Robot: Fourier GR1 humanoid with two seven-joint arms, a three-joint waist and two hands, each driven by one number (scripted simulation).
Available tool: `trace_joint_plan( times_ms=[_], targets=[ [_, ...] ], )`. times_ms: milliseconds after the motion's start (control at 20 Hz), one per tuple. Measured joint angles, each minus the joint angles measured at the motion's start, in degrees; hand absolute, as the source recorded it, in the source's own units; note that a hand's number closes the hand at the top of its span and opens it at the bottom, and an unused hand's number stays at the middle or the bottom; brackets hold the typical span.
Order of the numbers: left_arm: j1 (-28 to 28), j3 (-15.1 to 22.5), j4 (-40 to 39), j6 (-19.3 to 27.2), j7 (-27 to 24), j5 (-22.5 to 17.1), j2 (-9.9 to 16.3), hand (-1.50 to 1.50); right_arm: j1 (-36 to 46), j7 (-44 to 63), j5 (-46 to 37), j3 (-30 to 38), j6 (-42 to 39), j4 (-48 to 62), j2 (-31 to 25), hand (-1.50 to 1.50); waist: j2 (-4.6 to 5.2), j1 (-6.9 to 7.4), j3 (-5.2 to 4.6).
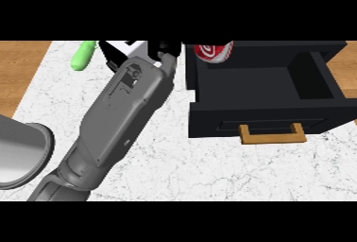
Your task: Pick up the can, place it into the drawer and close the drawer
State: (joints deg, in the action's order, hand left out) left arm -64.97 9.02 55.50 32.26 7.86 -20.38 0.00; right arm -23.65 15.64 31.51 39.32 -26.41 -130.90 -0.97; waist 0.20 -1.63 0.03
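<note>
Hand: my left hand (167, 51) is mostly hidden by my forearm; it still holds the can.
Can: the can (213, 51) is still in my hand, over the drawer's (265, 82) back-left corner.
Handle: the handle (273, 133) faces me.
Next: carry the can further right over the drawer and release it inside, then push the front squarely.

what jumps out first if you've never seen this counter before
A long grey forearm runs diagonally up the white marble counter, its black hand barely showing at the top edge. To its right sits an open black drawer box with a wooden handle, a red-and-white can held over its back left corner.
</note>
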Motion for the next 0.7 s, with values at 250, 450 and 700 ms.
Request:
trace_joint_plan(
  times_ms=[250, 450, 700],
  targets=[
    [-5.5, 1.9, -7.0, 1.8, -2.3, -4.4, 0.0, 1.50, 0.2, 0.0, -0.5, -0.4, -0.4, 0.2, 0.1, -1.50, 0.11, -0.54, 0.01],
    [-8.3, 4.5, -11.8, 2.9, -5.2, -8.8, 0.0, 1.50, 0.2, -0.2, -0.7, -0.7, -0.4, -0.4, 0.6, -1.50, 0.20, -1.12, 0.02],
    [-11.0, 8.7, -15.9, 4.8, -8.0, -14.4, 0.0, 1.50, 0.9, -0.3, -0.1, -0.2, -1.1, 0.5, -0.3, -1.50, 0.30, -1.81, 0.04]
  ],
)
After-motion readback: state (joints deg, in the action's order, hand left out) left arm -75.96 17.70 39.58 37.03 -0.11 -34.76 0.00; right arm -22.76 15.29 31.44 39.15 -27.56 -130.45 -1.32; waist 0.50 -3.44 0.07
